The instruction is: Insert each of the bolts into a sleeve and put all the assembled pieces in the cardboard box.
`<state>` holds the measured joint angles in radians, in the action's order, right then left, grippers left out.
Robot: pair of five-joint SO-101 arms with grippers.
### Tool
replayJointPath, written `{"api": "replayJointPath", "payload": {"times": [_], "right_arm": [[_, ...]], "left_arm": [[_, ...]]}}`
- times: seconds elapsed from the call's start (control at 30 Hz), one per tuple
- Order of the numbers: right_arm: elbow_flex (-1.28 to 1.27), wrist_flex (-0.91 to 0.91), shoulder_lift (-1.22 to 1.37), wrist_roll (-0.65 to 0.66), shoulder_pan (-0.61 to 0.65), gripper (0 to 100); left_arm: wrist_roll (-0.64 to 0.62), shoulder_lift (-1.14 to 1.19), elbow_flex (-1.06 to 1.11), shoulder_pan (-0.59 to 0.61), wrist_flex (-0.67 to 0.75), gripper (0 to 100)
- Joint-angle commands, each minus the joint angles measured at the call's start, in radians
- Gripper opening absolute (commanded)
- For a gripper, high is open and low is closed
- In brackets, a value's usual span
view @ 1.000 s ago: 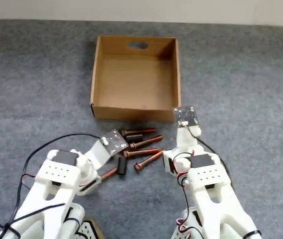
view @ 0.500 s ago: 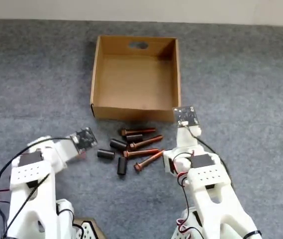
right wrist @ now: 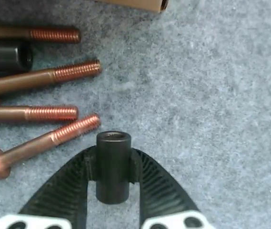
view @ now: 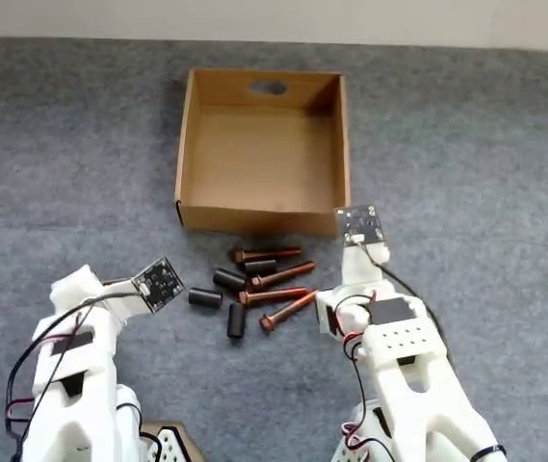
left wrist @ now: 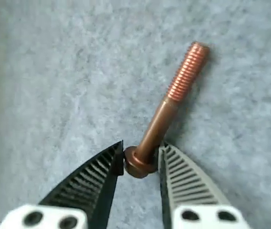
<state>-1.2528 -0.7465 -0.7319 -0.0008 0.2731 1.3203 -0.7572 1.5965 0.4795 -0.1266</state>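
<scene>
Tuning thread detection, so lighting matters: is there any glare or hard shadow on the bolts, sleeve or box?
High view: cardboard box evenly lit inside. Left wrist view: bolt in the left gripper shows mild sheen, no glare. Right wrist view: sleeve in the right gripper faintly glossy; loose bolts cast soft shadows.

Open-topped cardboard box (view: 187,144) sits on the grey surface. Just in front of it, four copper bolts (view: 281,275) lie roughly parallel among four black sleeves (view: 205,298). Left tool (left wrist: 141,145) grips a fifth bolt (left wrist: 166,107) by its head; right tool (right wrist: 112,155) clamps a fifth sleeve (right wrist: 112,167)
</scene>
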Motion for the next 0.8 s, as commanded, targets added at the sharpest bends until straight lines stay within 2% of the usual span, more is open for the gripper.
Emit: {"api": "replayJointPath", "payload": {"times": [0.0,0.27,0.43,0.53,0.63,0.77], "right_arm": [[0.002,0.013,-0.015,-0.006,0.007,0.5],[0.002,0.013,-0.015,-0.006,0.007,0.5],[0.002,0.013,-0.015,-0.006,0.007,0.5],[0.002,0.013,-0.015,-0.006,0.007,0.5],[0.002,0.013,-0.015,-0.006,0.007,0.5],[0.002,0.013,-0.015,-0.006,0.007,0.5]], "left_arm": [[0.017,-0.002,-0.012,0.048,0.040,21],[-0.003,-0.002,-0.073,0.133,0.034,21],[-0.296,-0.018,-0.107,0.124,0.034,21],[-0.574,-0.076,-0.136,0.125,0.026,21],[-0.813,-0.179,-0.170,0.131,-0.115,21],[-0.953,-0.343,-0.252,0.087,-0.529,21]]}}
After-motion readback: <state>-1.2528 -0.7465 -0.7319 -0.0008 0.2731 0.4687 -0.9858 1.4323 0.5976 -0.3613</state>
